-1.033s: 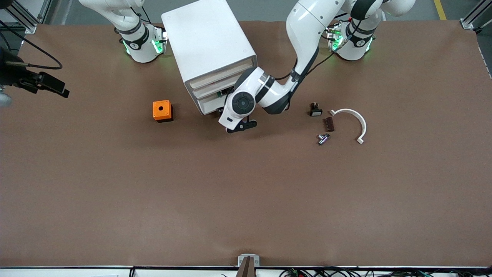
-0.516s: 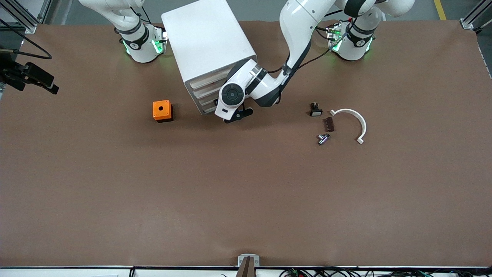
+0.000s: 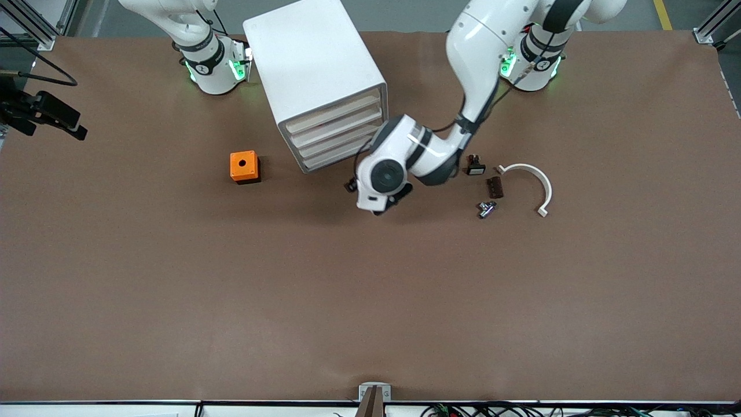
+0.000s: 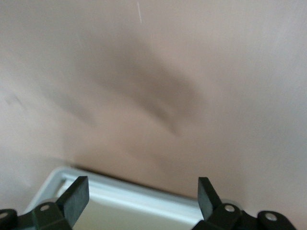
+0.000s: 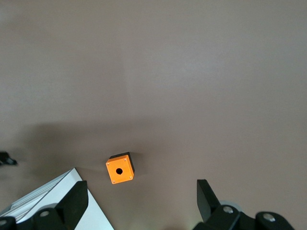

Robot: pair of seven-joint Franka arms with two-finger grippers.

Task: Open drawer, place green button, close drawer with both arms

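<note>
Both pairs of jaws stand wide apart and hold nothing. The left gripper (image 4: 139, 196) hangs low over the bare table (image 3: 370, 301), just in front of the white cabinet (image 3: 315, 69), toward its lower corner; in its wrist view a pale rim of something white lies close under the fingers. The right gripper (image 5: 139, 199) waits high above the right arm's end of the table, with the orange box (image 5: 120, 168) and a cabinet corner below it.

All four drawer fronts (image 3: 336, 136) look flush with the cabinet face, so I judge the drawer is closed. The green button is not visible anywhere; it is probably inside already, though I cannot confirm this. If so, the task is almost finished and only pulling the arms away remains.

Near the left gripper, toward the left arm's end, lie a black switch (image 3: 475, 166), a brown part (image 3: 495, 187), a silver metal part (image 3: 486, 209) and a white curved bracket (image 3: 529, 184). Toward the front camera the table gives much free room.
</note>
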